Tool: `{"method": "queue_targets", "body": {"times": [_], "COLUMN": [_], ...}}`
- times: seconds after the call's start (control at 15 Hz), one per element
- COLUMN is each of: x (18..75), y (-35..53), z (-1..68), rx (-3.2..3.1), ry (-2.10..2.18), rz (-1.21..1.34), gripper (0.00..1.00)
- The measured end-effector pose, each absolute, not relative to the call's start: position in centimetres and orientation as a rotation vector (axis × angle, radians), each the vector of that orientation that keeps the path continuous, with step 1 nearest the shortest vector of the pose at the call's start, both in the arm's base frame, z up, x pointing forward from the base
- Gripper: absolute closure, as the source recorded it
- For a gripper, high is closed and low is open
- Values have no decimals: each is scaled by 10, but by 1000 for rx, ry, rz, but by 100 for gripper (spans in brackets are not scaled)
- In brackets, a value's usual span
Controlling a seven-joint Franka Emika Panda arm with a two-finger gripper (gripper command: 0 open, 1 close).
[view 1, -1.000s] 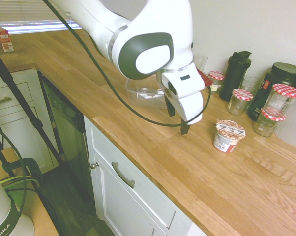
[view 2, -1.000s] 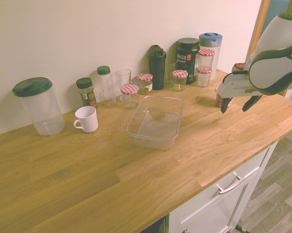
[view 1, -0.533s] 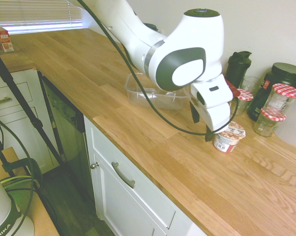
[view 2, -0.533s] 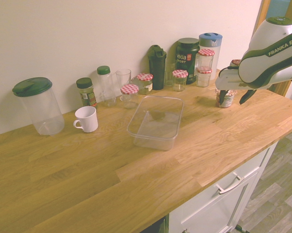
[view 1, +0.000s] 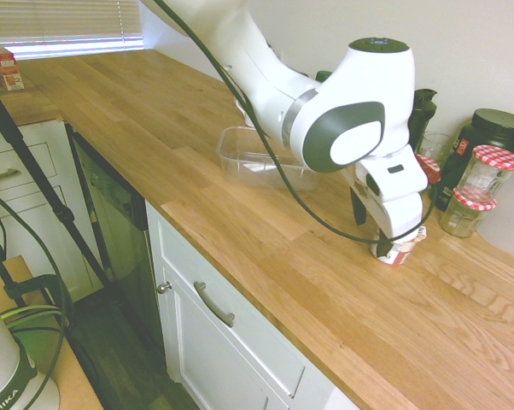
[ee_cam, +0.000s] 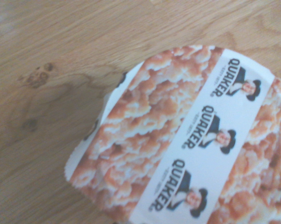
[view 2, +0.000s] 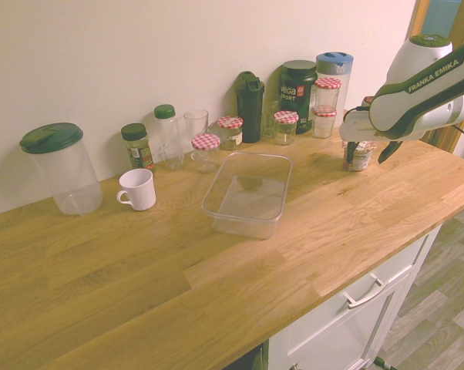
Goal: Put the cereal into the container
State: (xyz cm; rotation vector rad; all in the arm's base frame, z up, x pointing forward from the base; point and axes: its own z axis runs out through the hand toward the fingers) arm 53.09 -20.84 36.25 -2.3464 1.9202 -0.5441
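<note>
Now the hand (view 1: 372,229) has moved in from the gap beside the tub (view 2: 247,223) to the cup (view 2: 358,159), its fingers apart and the cup not yet gripped. The cup stands upright on the desk (view 1: 265,256), near the jars (view 1: 464,213), with its lid (ee_cam: 178,135) close under the wrist view. So the reach looks nearly done; closing on the cup should come next.
</note>
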Motion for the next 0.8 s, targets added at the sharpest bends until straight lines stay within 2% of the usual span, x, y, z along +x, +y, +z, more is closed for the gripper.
{"method": "queue_targets", "body": {"times": [0.4,0.8], "x": [566,574], "y": [-205,-210], "z": [345,345], "rx": [-2381,-2340], "ry": [1889,1891], "rz": [-651,-790], "gripper": [0,0]}}
